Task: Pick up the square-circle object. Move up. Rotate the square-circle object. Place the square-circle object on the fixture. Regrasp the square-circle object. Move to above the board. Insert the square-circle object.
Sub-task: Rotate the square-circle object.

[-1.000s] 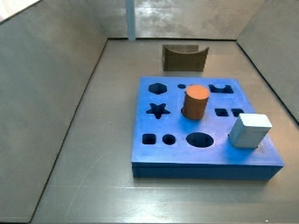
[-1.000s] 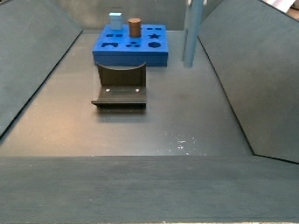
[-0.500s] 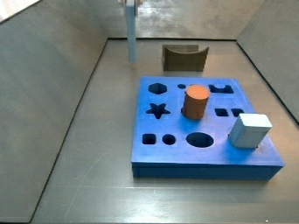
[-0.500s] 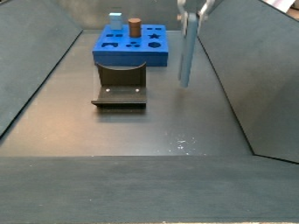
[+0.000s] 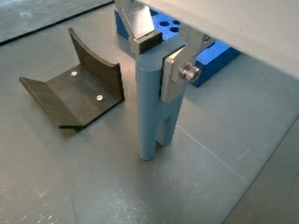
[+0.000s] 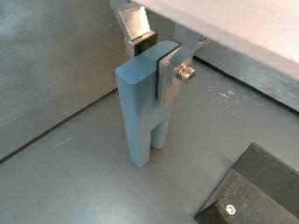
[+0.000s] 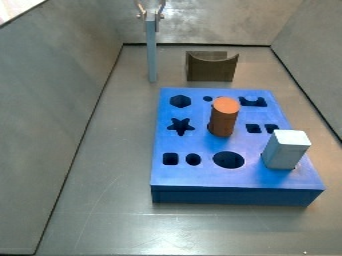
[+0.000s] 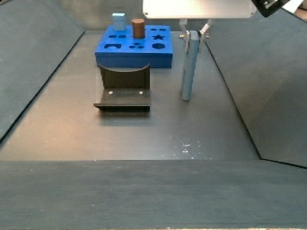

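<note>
The square-circle object [image 5: 152, 114] is a slim pale blue-grey peg standing upright, and my gripper [image 5: 158, 57] is shut on its upper end. Its lower end is at the floor; contact cannot be told. In both side views the peg [image 7: 151, 55] [image 8: 188, 67] hangs beside the fixture [image 7: 210, 66] [image 8: 122, 90], apart from it. The gripper [image 6: 158, 57] grips the peg [image 6: 140, 114] with a silver finger on each side. The blue board [image 7: 201, 150] [image 8: 110, 52] lies near the fixture and the peg. In the wrist views the fixture [image 5: 73, 83] [image 6: 251, 192] lies close by.
An orange cylinder [image 7: 223, 116] and a stout pale cube [image 7: 285, 149] stand in the board. Sloping grey walls [image 7: 67, 90] close in the floor on both sides. A corner of the board [image 5: 216, 57] shows behind the gripper.
The gripper has come down with the peg, from the top edge of the side views to lower down beside the fixture.
</note>
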Robot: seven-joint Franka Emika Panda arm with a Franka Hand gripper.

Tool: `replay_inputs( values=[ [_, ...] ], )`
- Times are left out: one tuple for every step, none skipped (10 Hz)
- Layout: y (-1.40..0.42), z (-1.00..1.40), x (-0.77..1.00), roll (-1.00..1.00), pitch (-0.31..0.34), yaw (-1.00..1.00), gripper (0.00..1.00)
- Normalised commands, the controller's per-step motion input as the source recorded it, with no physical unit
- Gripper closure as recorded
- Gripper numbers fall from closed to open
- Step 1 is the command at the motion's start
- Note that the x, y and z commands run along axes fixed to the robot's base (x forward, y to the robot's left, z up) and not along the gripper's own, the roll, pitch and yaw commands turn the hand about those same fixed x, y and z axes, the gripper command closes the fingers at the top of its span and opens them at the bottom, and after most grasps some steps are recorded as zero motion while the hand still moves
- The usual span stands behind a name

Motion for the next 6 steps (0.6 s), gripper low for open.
replay_inputs(
  values=[
    [0.02,-0.3,-0.01,0.01,-0.025,-0.06,1.0],
    [0.02,-0.3,0.0,0.01,-0.025,-0.06,1.0],
    [0.02,-0.3,0.0,0.01,-0.024,-0.06,1.0],
    [0.02,-0.3,0.0,0.01,-0.024,-0.06,1.0],
    [0.02,-0.3,0.0,0.01,-0.024,-0.06,1.0],
    [0.02,-0.3,0.0,0.01,-0.024,-0.06,1.0]
  ],
)
